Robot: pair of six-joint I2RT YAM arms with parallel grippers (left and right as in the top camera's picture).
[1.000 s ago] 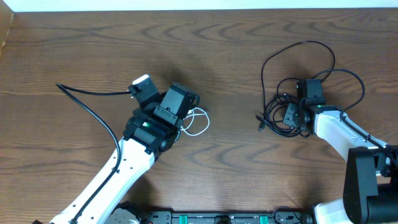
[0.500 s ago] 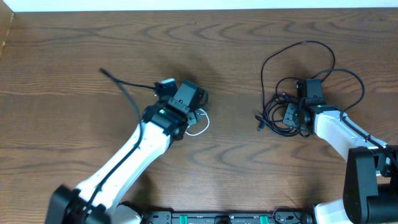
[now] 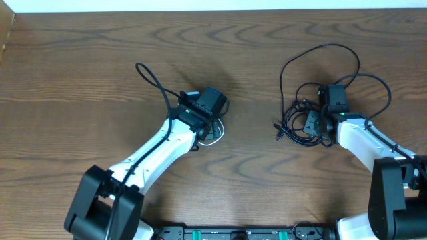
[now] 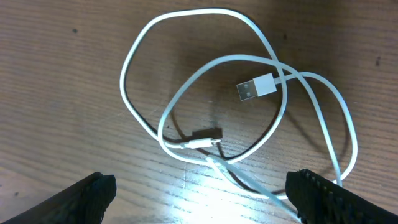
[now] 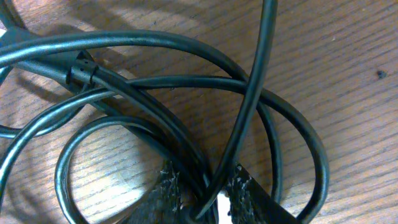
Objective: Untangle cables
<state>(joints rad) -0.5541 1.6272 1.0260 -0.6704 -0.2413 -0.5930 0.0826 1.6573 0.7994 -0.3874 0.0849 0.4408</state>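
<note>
Pulling the black cables clenched in the right gripper could cinch the tangle; left gripper hangs released.

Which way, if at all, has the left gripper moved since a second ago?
Yes. The left gripper has shifted right, toward the black cables, and now hangs over the white cable.

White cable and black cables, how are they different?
The white cable is one wire in loose loops; the black cables are a tangled bunch. The white cable lies free under the open left gripper; the right gripper pinches a strand of the black cables. Both lie on the wooden table.
</note>
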